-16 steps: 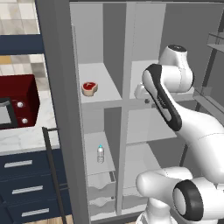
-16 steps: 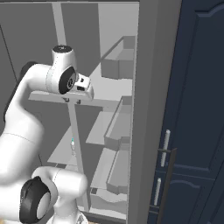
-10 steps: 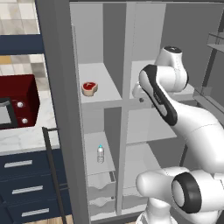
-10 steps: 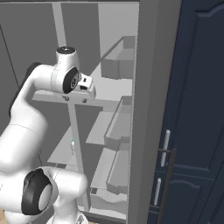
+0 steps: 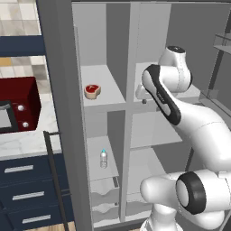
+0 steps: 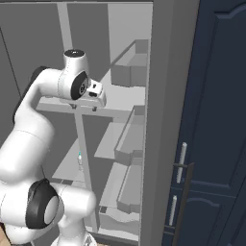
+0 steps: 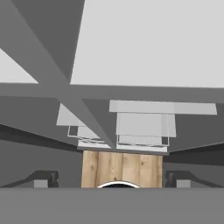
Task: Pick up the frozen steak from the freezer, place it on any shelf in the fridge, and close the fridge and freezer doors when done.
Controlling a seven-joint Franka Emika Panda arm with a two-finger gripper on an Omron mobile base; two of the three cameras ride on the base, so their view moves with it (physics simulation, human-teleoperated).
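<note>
From the left base view: frozen steak (image 5: 92, 90) flat on an upper shelf of the freezer (image 5: 100, 58), the narrower left compartment, door swung open with its dark bar handle (image 5: 55, 176) low at the left. Small water bottle (image 5: 103, 159) upright on a lower freezer shelf. Arm bent up in front of the fridge (image 5: 155, 58), gripper (image 5: 143, 98) just over the front edge of the fridge shelf (image 5: 155, 127), well apart from the steak; finger spread hard to judge at this angle.

From the right base view: gripper (image 6: 94, 106) pointing down just above the shelf edge (image 6: 115, 111), nothing between its tips. Navy cabinet door (image 6: 218, 120) at the right.

From the hand view: two finger tips (image 7: 46, 178) far apart at the bottom corners, jaws wide and empty. Pale shelf board (image 7: 153, 43) above, white drawers (image 7: 142, 131) and wooden floor (image 7: 122, 168) below.
</note>
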